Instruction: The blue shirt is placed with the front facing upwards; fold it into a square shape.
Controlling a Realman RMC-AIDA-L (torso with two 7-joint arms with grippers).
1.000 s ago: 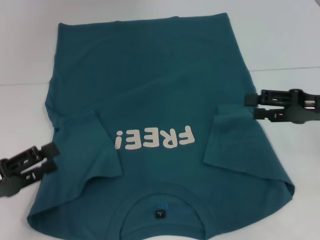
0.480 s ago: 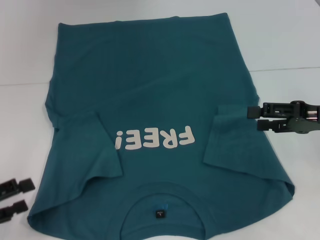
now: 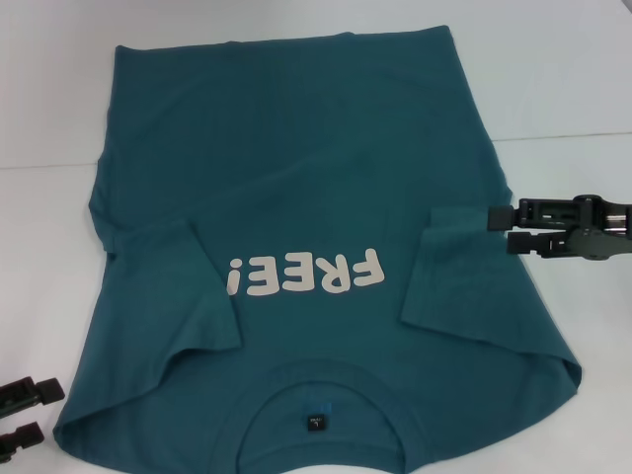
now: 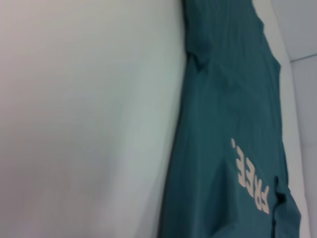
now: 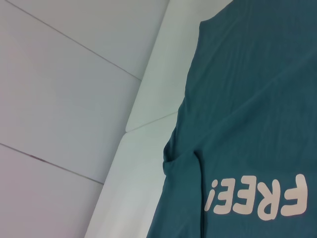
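Observation:
The blue shirt lies flat on the white table, front up, collar toward me, with cream "FREE!" letters and a small black label in the collar. Both short sleeves are folded inward onto the body. My left gripper is open at the near left, on the table just off the shirt's shoulder corner. My right gripper is open, hovering at the shirt's right edge beside the folded sleeve, holding nothing. The shirt also shows in the left wrist view, and the shirt in the right wrist view.
White table surface surrounds the shirt on the left, right and far sides. A seam in the tabletop runs across behind the right gripper. A pale wall with panel lines stands beyond the table.
My left gripper has pulled back off the shirt's left side to the near left corner of the table. My right gripper has hardly moved.

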